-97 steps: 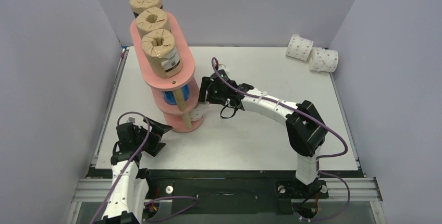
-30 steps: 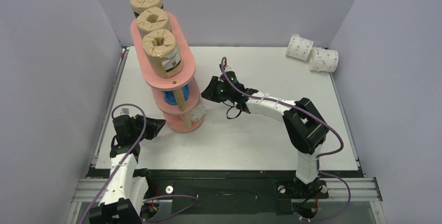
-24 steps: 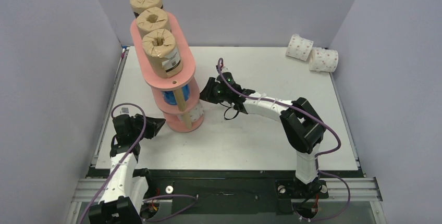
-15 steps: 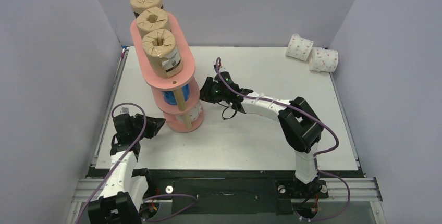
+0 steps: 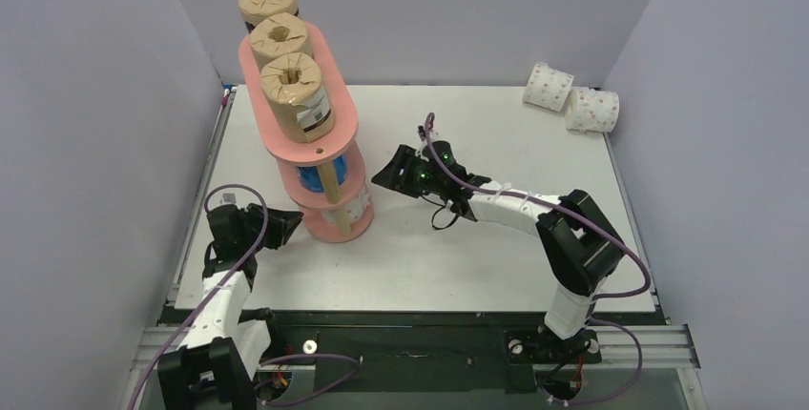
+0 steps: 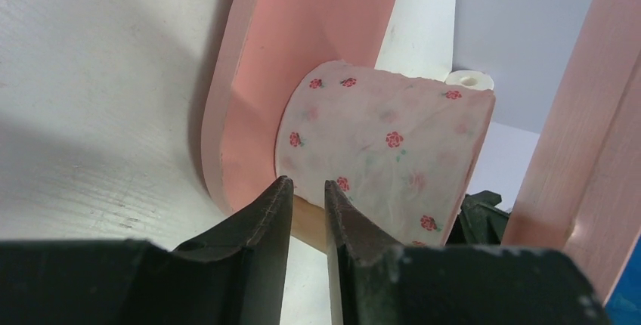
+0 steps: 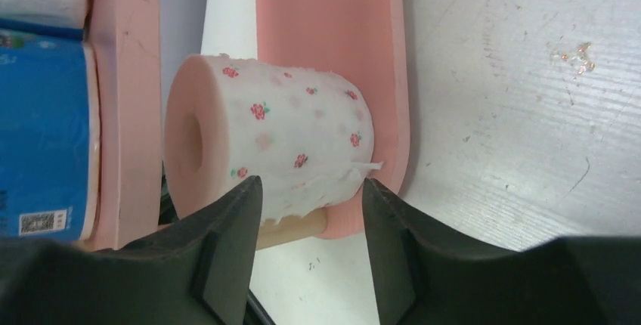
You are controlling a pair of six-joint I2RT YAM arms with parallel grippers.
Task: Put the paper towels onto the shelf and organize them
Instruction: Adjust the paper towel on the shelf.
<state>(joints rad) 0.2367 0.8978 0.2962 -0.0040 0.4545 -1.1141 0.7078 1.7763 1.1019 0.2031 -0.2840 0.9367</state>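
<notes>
With the white pink-dotted paper towel roll (image 7: 280, 132) standing at frame centre on the salmon-pink three-tier shelf (image 7: 332, 23), bottom board, draw the wide-open, empty right gripper (image 7: 310, 189) straight back, leaving the narrowly parted, empty left gripper (image 6: 302, 189) clear.

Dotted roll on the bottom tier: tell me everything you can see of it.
White wrapped roll with pink-red flowers and a pinkish end with a core hole. It stands upright on the shelf's bottom board, near its rounded end, beside a wooden post. A loose flap of wrap sticks out at its base. The open right pincer is just off it.
</notes>
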